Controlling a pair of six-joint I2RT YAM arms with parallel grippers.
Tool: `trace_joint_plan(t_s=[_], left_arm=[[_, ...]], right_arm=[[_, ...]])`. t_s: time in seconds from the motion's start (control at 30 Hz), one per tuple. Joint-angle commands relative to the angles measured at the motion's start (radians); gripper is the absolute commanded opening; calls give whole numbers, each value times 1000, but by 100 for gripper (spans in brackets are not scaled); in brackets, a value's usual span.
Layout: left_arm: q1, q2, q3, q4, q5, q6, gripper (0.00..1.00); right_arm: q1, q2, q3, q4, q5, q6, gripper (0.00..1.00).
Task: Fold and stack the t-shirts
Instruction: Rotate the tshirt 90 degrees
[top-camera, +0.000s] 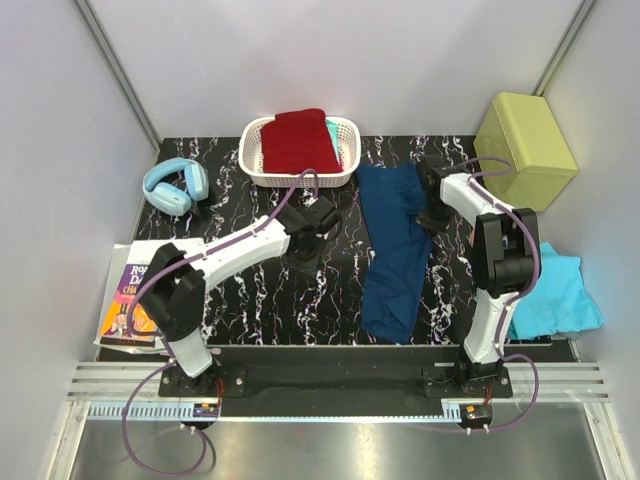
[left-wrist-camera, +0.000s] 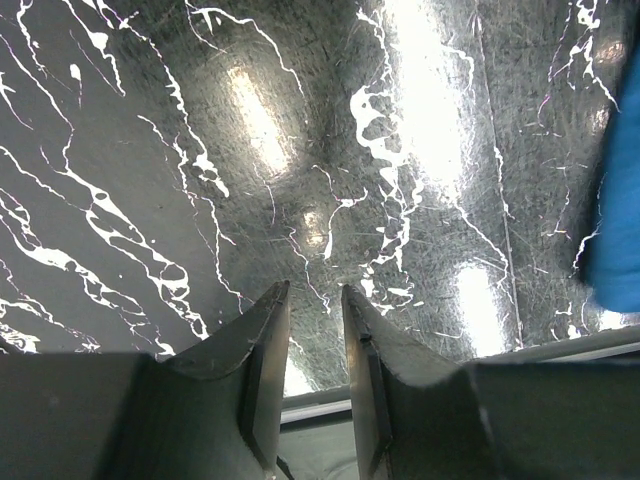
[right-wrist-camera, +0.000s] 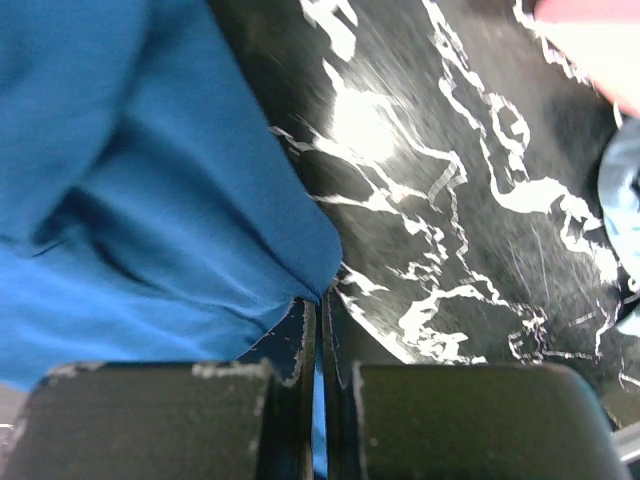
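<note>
Three t-shirts lie within my reach, and only one is in my grip. My right claw (right-wrist-camera: 321, 305) is pinched fully closed on the edge of the navy t-shirt (top-camera: 395, 255); from the wrist I see a sliver of blue cloth caught between the two fingers, with the rest of the fabric bunching away to one side in soft rounded folds. From above, that shirt is a long, narrow strip on the right half of the black, white-veined table (top-camera: 260, 290), running from the far side toward me. Its far end is wider and flatter, its middle is rumpled where my claw has hold of its right edge, and its near end tapers to a rounded lump close to the table's front edge. It reads deep blue from overhead and a brighter blue under my wrist camera.

My left claw (left-wrist-camera: 315, 290) stands slightly apart, a narrow gap between the fingers and nothing in it, over bare tabletop left of the navy shirt.

The dark red t-shirt (top-camera: 298, 140) sits folded in the white basket (top-camera: 255, 165) at the far edge. The turquoise t-shirt (top-camera: 555, 295) lies crumpled at the right, beside my right arm.

Pale blue headphones (top-camera: 175, 185) and a book (top-camera: 130, 295) lie at the left; a yellow-green box (top-camera: 525, 150) stands far right.
</note>
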Motion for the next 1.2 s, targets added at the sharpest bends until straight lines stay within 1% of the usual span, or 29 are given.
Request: trace_joint_plan(t_s=[0.0, 0.07, 0.1, 0.13, 0.2, 0.23, 0.33, 0.4, 0.43, 0.5, 0.53, 0.6, 0.63, 0.67, 0.7, 0.73, 0.77, 0.8, 0.83, 0.87, 0.93, 0.97, 1.03, 1.17], left_arm=[[6, 1, 4, 22, 26, -9, 31], [7, 3, 4, 22, 27, -9, 31], [7, 0, 3, 25, 26, -10, 31], [7, -3, 1, 26, 26, -12, 31], [6, -9, -2, 32, 23, -14, 31], [7, -13, -5, 33, 17, -18, 31], [7, -29, 4, 48, -8, -27, 32], [6, -26, 47, 65, -20, -33, 34], [7, -17, 94, 74, -19, -37, 35], [9, 41, 163, 90, 0, -38, 36], [7, 68, 246, 94, 13, -34, 36], [7, 167, 340, 96, 24, -20, 35], [7, 202, 433, 102, 46, -8, 35], [9, 284, 485, 102, 55, 8, 34], [14, 323, 542, 99, 60, 28, 32], [14, 361, 641, 99, 76, 37, 31], [20, 448, 697, 90, 95, 43, 30], [32, 495, 758, 79, 115, 46, 28], [38, 538, 862, 70, 142, 45, 26], [47, 617, 909, 58, 147, 42, 26], [75, 682, 1013, 49, 202, 22, 27], [83, 719, 1026, 67, 220, 19, 28], [101, 734, 1012, 110, 269, 11, 29], [103, 786, 1012, 116, 308, 28, 32]], right_arm=[[7, 51, 103, -41, 29, -46, 0], [8, 47, 103, -38, 13, -51, 0], [10, 25, 83, -18, 7, -52, 7], [11, 7, 66, 1, 7, -57, 27], [19, -63, 20, 45, 30, -71, 47], [19, -87, 11, 53, 36, -77, 68], [22, -170, 11, 56, 52, -97, 83], [25, -229, 23, 58, 35, -117, 84], [30, -246, 26, 56, 27, -118, 84], [34, -295, 32, 59, -6, -137, 83], [41, -312, 32, 58, -16, -144, 83], [45, -358, 28, 58, -40, -167, 83], [48, -375, 23, 59, -54, -176, 82], [53, -403, 16, 58, -60, -190, 81], [57, -420, 8, 56, -57, -192, 81], [62, -433, -4, 61, -57, -193, 80], [74, -461, -33, 65, -56, -187, 80], [77, -473, -50, 67, -60, -178, 79], [80, -486, -69, 70, -68, -161, 78], [88, -505, -107, 73, -83, -154, 78], [93, -522, -141, 71, -103, -125, 77], [96, -542, -171, 71, -120, -114, 77], [111, -556, -198, 71, -131, -100, 76], [134, -587, -245, 64, -129, -120, 76]])
